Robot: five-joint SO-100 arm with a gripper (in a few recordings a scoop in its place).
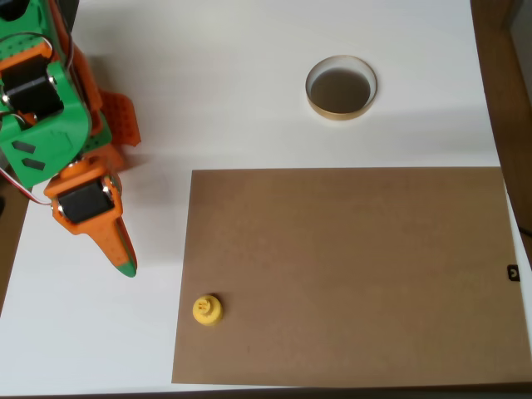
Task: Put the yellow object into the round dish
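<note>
Yellow plastic knobbed cap sits upright at the brown board's lower-left corner, well apart from our tan-rimmed round dish on the white table. We judge an off-centre pinch could tip or skid it. Our orange-and-green gripper points down-right near the cap, holding nothing; we cannot tell its opening.

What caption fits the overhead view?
Gripper idle left of brown mat; yellow object on mat, round dish empty.
</note>
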